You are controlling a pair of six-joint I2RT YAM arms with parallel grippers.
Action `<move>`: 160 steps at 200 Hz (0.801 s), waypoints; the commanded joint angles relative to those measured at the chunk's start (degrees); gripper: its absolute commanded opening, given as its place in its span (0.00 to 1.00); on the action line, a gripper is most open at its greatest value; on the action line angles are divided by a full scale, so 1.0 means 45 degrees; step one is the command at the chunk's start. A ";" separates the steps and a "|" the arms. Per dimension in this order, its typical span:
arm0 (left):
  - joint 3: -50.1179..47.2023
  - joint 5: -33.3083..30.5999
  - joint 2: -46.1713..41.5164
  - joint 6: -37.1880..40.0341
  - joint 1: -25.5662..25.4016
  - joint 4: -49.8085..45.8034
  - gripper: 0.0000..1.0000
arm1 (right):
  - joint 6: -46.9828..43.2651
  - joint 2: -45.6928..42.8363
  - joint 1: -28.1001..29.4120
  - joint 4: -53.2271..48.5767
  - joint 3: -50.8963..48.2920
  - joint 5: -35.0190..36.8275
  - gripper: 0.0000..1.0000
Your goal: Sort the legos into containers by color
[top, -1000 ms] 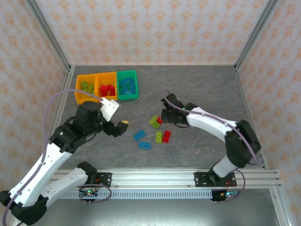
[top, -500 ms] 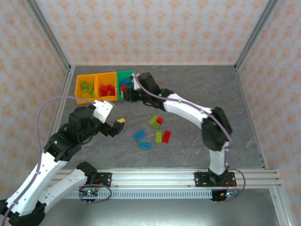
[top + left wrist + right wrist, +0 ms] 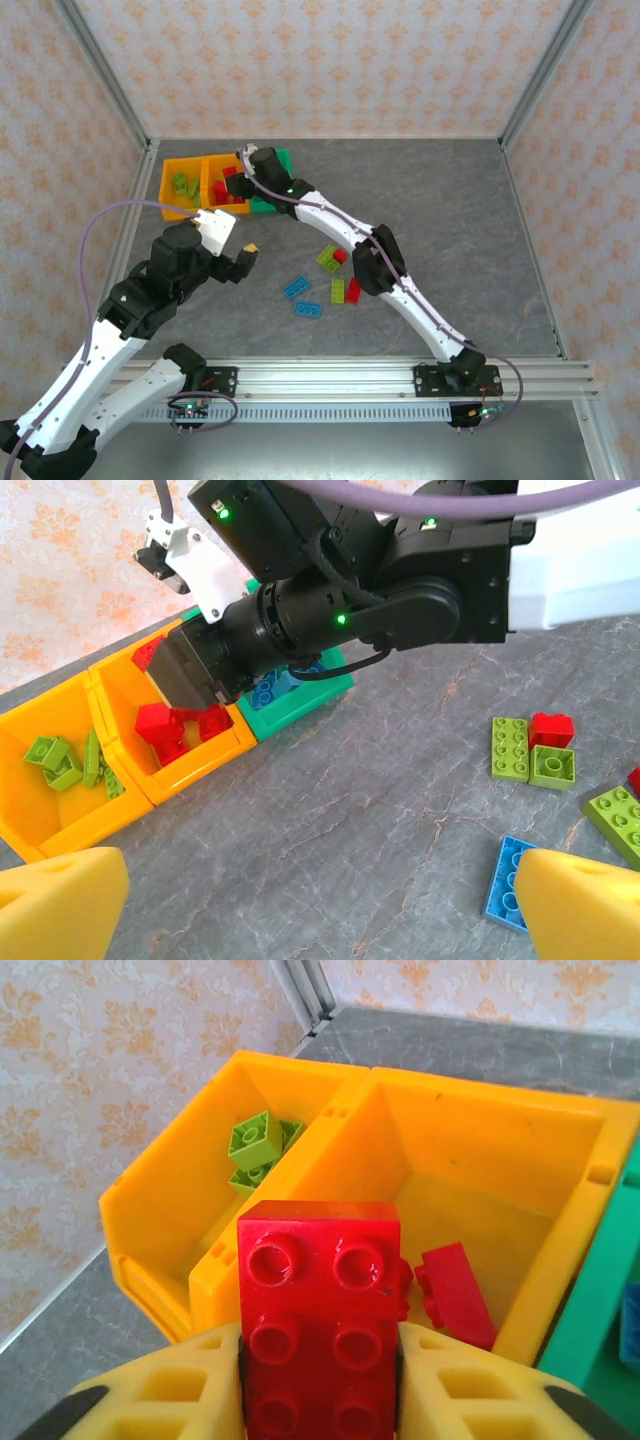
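Legos (image 3: 338,290) lie loose near the middle of the table (image 3: 450,200): 2 blue, 2 red and some lime green, grouped close together between the 2 arms. Containers (image 3: 164,190), 3 joined in a row, stand at the far left corner of the table: left orange bin (image 3: 150,1210) with lime green bricks, middle orange bin (image 3: 500,1150) with red bricks, green bin (image 3: 300,705) with blue bricks.

Right arm (image 3: 330,215) reaches across the table to the bins, with the right gripper (image 3: 320,1390) above the middle orange bin. Right wrist view: a red lego (image 3: 320,1290), studs up and 2 studs wide, sits between the 2 yellow fingers (image 3: 180,1390). Both fingers touch its long sides, so the jaws grip it. In that view the brick covers the near corner of the middle orange bin. Another red brick (image 3: 455,1295) lies on the bin floor to its right.

Left gripper (image 3: 320,905) hovers over bare table between the bins and the loose group, jaws spread wide with nothing between them. Its yellow fingertips (image 3: 60,900) appear in the lower corners of the left wrist view. Same view: a lime green brick (image 3: 509,748) touches a small red brick (image 3: 550,730) and a square lime green brick (image 3: 552,767). A blue brick (image 3: 510,880) lies just beside the right-hand fingertip.
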 commanded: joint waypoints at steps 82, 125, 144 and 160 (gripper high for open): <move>0.0065 -0.0753 0.0390 0.0043 0.0129 -0.0023 1.00 | 0.0177 -0.4337 -0.0049 -0.3549 -0.1530 -0.1095 0.86; 0.0329 -0.1591 0.0669 -0.0936 0.0125 -0.0208 1.00 | 0.0133 -0.9477 -0.0066 -0.5532 -0.7033 0.0194 0.87; 0.1146 -0.1575 0.1336 -0.3134 0.0121 -0.0923 1.00 | 0.0006 -1.1709 -0.0066 -0.6491 -0.9182 0.0756 0.88; 0.1409 -0.0611 0.1960 -0.4900 0.0126 -0.1237 1.00 | 0.0103 -1.3647 -0.0066 -0.6921 -1.1142 0.1052 0.89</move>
